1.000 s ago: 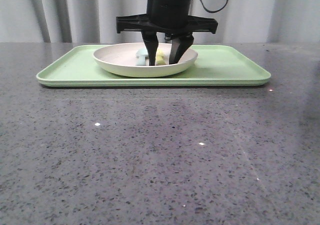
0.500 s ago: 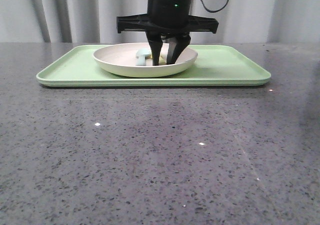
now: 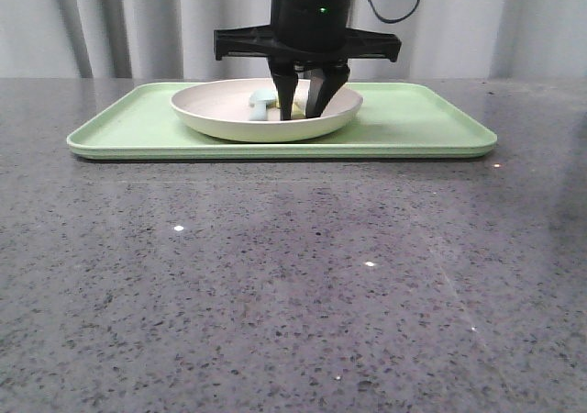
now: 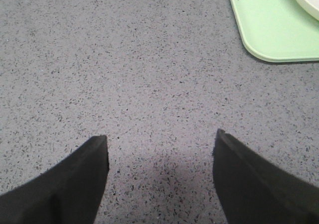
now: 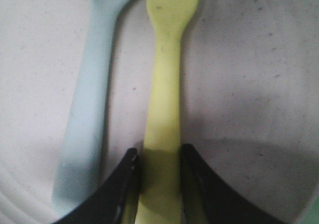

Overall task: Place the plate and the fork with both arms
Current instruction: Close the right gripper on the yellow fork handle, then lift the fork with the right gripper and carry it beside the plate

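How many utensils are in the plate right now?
2. The yellow fork lies in the plate, its handle between the right gripper jaws. The pale blue spoon lies beside it, outside the jaws. The wrist view shows only part of the plate, so others may be hidden.

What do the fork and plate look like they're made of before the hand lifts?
Fork: likely plastic, a flat, evenly bright yellow handle with a dull, unreflective surface. Plate: probably matte plastic or melamine, cream-white with faint dark specks inside and no glaze shine, though ceramic can't be ruled out. The right hand is closed on the fork's handle.
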Available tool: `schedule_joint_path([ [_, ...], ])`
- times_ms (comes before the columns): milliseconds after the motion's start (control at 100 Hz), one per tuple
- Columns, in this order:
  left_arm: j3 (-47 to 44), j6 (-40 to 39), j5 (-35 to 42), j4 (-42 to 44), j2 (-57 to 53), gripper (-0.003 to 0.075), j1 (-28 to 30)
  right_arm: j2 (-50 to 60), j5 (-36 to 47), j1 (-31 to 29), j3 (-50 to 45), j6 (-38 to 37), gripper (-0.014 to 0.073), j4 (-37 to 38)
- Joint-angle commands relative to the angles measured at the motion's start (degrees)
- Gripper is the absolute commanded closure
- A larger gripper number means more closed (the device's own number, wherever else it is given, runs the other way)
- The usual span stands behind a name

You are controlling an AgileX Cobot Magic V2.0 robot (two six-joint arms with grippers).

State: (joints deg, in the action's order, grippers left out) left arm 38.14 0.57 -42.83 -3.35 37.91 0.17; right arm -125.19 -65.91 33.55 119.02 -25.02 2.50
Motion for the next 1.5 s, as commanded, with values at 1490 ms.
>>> schedule_joint_path([
  [1490,1.4,-0.6,3.7,-0.6,-0.1,0.0282,0.2,7.6,-10.8,-4.2,10.0,5.1,0.0568,4.6],
])
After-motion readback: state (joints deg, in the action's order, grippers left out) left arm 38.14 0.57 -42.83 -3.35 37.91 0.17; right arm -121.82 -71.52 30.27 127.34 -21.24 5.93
